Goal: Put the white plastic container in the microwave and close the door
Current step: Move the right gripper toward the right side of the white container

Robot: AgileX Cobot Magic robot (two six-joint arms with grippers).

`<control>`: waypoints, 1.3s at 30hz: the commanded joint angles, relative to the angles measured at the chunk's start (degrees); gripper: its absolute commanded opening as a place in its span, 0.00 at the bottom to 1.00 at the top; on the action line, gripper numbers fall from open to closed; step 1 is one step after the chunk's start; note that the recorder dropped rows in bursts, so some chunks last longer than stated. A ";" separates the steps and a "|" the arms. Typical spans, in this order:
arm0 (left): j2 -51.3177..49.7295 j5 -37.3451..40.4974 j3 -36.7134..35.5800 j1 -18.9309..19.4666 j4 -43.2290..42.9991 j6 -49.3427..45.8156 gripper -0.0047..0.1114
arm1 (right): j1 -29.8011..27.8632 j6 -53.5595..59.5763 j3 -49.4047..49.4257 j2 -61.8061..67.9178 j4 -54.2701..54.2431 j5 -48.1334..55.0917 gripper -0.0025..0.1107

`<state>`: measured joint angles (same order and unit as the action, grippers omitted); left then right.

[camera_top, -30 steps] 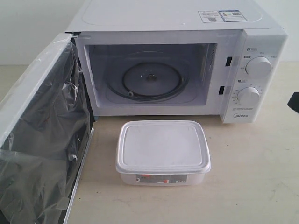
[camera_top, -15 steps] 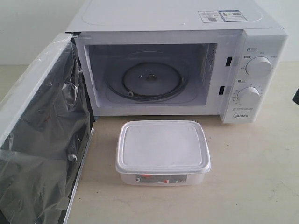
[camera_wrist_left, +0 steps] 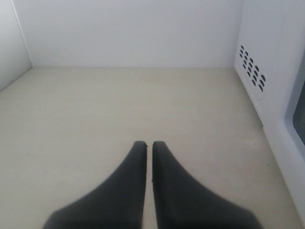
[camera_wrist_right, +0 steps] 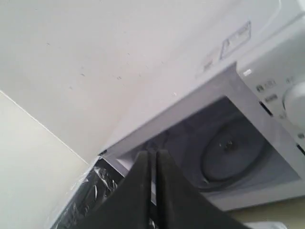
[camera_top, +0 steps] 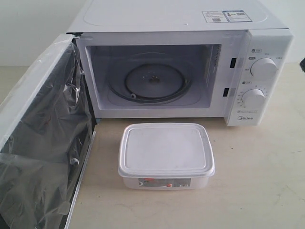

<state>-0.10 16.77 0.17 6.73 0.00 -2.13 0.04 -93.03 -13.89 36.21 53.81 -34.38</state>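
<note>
Exterior view: microwave (camera_top: 167, 16) stands at 12 o'clock on the table (camera_top: 257, 176), cavity open. Door (camera_top: 33, 81) is swung fully out at 9 o'clock of the cavity, with wrinkled clear film (camera_top: 47, 143) hanging loose over its dark window. Glass turntable (camera_top: 153, 80) lies bare on the cavity floor. Two round knobs sit at 3 o'clock of the opening, upper knob (camera_top: 263, 68) above lower knob (camera_top: 253, 98). Stickers (camera_top: 227, 16) are on the top panel, toward 1 o'clock.

White plastic container (camera_top: 166, 151) rests on the table at 6 o'clock of the cavity, just in front of the sill and not touching it. Lid (camera_top: 162, 143) is on and flat. Red-and-white label (camera_top: 164, 182) is on the side wall facing the camera. No gripper touches it.

Left wrist view: left gripper (camera_wrist_left: 146, 144) hangs over bare tabletop, its dark fingers (camera_wrist_left: 128, 186) drawn together with only a hairline gap and nothing between them. The microwave's side wall with vent holes (camera_wrist_left: 251, 71) lies alongside.

Right wrist view: right gripper (camera_wrist_right: 152, 152) has its fingers pressed together, empty, raised off the table and aimed at the open cavity. The turntable and one knob show beyond the tips.

In the exterior view, a dark sliver at the 3 o'clock frame edge is too small to identify.
</note>
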 commanded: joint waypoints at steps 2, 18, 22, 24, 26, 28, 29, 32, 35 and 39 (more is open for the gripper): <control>0.10 -0.24 -0.17 0.06 0.53 0.42 0.08 | -0.09 12.46 4.79 -0.16 -9.80 -3.18 0.02; 0.10 -0.24 -0.17 0.06 0.53 0.42 0.08 | -0.09 12.55 11.22 20.48 -17.27 -24.32 0.02; 0.10 -0.24 -0.17 0.06 0.53 0.42 0.08 | -0.09 14.12 11.22 32.15 -13.30 -32.37 0.02; 0.10 -0.24 -0.17 0.06 0.53 0.42 0.08 | -0.09 14.54 11.22 37.33 -12.81 -35.58 0.02; 0.10 -0.24 -0.17 0.06 0.53 0.42 0.08 | -0.09 15.14 11.22 39.70 -13.08 -35.58 0.02; 0.10 -0.24 -0.17 0.06 0.53 0.42 0.08 | -0.09 16.41 11.22 40.94 -13.59 -35.58 0.02; 0.10 -0.24 -0.17 0.06 0.53 0.42 0.08 | -0.09 16.51 11.22 41.04 -14.15 -35.58 0.02; 0.10 -0.24 -0.17 0.06 0.53 0.42 0.08 | 0.58 16.51 11.11 41.04 -14.97 -35.58 0.02; 0.10 -0.24 -0.17 0.06 0.53 0.42 0.08 | 6.40 17.78 10.98 41.04 -20.31 -35.58 0.02; 0.10 -0.24 -0.17 0.06 0.53 0.42 0.08 | 18.19 22.78 9.21 41.04 -32.52 -34.81 0.02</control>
<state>-0.10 16.77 0.17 6.73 0.00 -2.13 12.30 -73.84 -3.18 77.26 29.00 -68.93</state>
